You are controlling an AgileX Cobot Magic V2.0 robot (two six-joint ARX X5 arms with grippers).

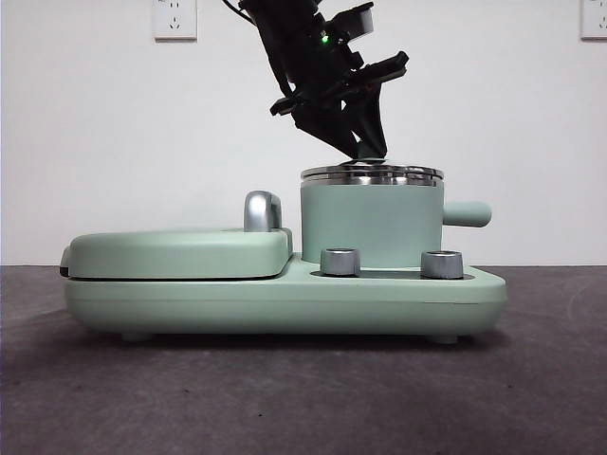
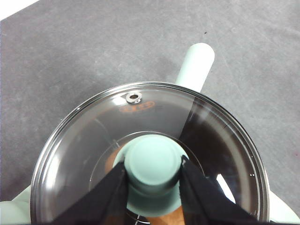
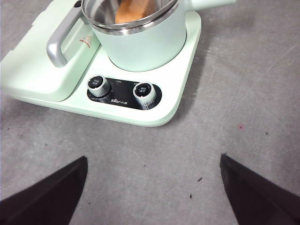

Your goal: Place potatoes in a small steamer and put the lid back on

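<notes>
Our left gripper [image 2: 153, 174] pinches the lid's mint knob [image 2: 153, 161] between its 2 jaws, the glass lid [image 2: 89, 136] seated on the small steamer [image 1: 372, 223], vent hole [image 2: 133, 97] near 12 o'clock. The potato [image 3: 132, 10] lies inside. Glass is stiff, slick and breakable, so we judge the knob the only safe hold. Our right gripper [image 3: 152, 187] waits, jaws spread.

You are looking at a plain test room: a bare white wall [image 1: 114, 142] with power sockets [image 1: 174, 19] and a grey table [image 3: 243, 84].
</notes>
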